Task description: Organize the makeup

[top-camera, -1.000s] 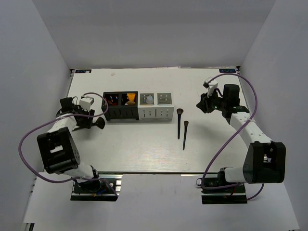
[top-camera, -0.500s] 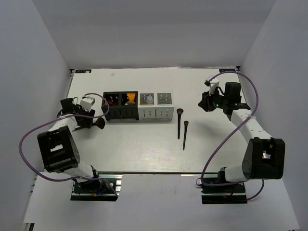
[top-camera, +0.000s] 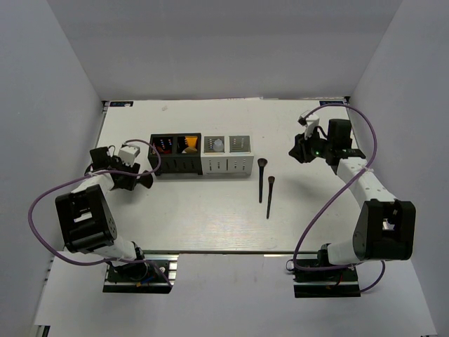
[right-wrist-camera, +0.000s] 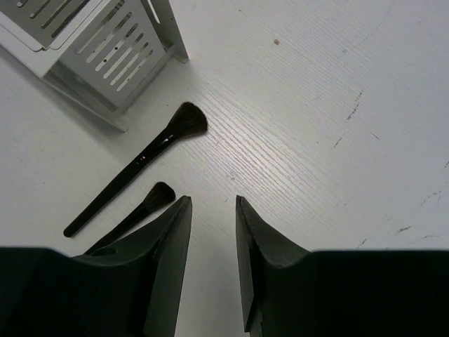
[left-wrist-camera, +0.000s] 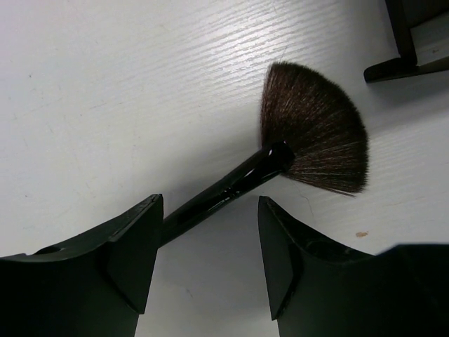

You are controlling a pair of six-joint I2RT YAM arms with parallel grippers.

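A black fan brush lies on the white table; its handle runs down-left and passes behind my left finger. My left gripper is open, low over the table, with the fan brush's handle between the jaws. In the top view this gripper sits just left of the black organizer, and the fan brush is at its tip. Two black brushes lie right of the white organizer. My right gripper is open and empty, beside those brushes.
The black organizer holds dark-red sticks and an orange tube. The white organizer holds a white egg-shaped piece; its corner shows in the right wrist view. Grey walls enclose the table on three sides. Purple cables loop from both arms.
My left wrist has lowered slightly, and the fan brush stays by its tip. My right arm drew back a little to the right, then held still.
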